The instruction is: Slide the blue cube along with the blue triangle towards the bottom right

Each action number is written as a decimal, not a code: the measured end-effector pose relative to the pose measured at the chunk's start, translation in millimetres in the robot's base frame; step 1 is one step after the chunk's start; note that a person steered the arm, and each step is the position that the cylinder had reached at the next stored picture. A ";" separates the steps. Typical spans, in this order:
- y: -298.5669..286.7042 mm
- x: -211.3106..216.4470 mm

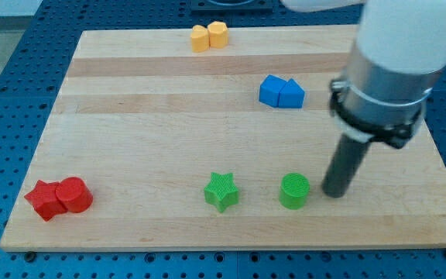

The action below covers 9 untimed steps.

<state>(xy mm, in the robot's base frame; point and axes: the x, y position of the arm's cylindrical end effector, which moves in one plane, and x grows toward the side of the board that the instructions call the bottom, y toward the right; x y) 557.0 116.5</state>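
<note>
Blocks to shift, the blue cube (pixel 270 90) touching the blue triangle (pixel 291 94), lie up and left of my tip (pixel 332 192), which has no gripper and sits just right of the green cylinder (pixel 294 191).

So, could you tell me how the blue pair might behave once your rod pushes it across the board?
The blue cube and blue triangle sit touching, so they probably slide together. An off-centre push may split or spin them. Both look flat-based, so rolling seems unlikely. My tip is beside the green cylinder.
</note>
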 end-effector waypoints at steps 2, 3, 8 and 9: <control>-76.3 1.6; -68.2 1.6; 1.5 -48.8; 1.5 -60.7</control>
<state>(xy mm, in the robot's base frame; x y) 496.3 118.1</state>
